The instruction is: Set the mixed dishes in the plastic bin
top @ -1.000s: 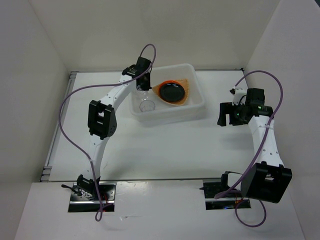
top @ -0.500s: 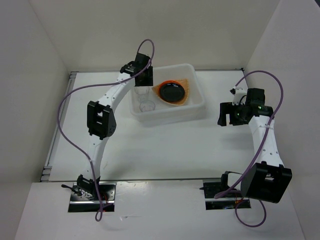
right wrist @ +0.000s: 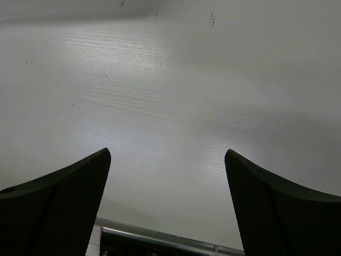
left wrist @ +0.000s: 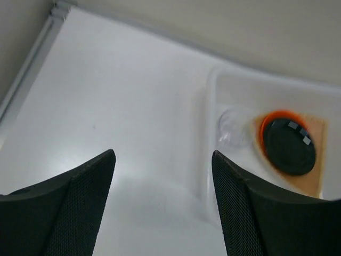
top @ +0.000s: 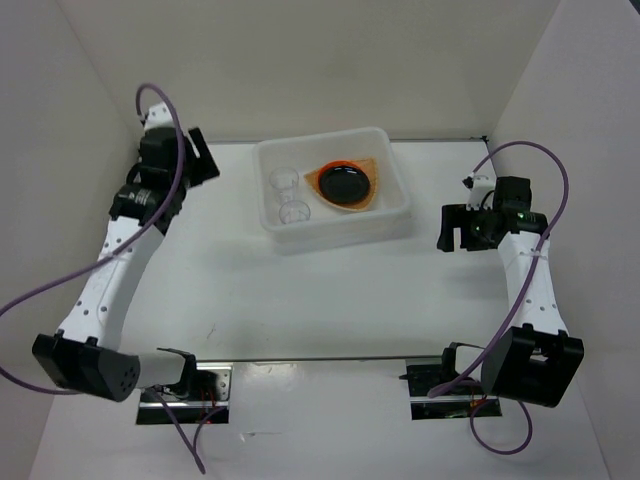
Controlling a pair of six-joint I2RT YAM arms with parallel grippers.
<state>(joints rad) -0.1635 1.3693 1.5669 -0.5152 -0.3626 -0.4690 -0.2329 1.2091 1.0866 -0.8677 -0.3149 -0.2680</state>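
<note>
Robotics lab cell: white table [top: 330,290], plain white walls [top: 330,60], bolted robot arms [top: 525,280].

One plastic bin [top: 340,230]. Clear stemmed glasses: one. Plates: two – one black plate [top: 345,183], one orange plate [left wrist: 274,114]. One tan woven tray [left wrist: 318,128]. Arms: two – left arm [top: 110,280], right arm [top: 530,285]

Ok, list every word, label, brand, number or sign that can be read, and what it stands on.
None: no text can be read in any view. The translucent white rectangular plastic bin, the small glossy black round plate, the clear stemmed glass and the white table show no print.
</note>
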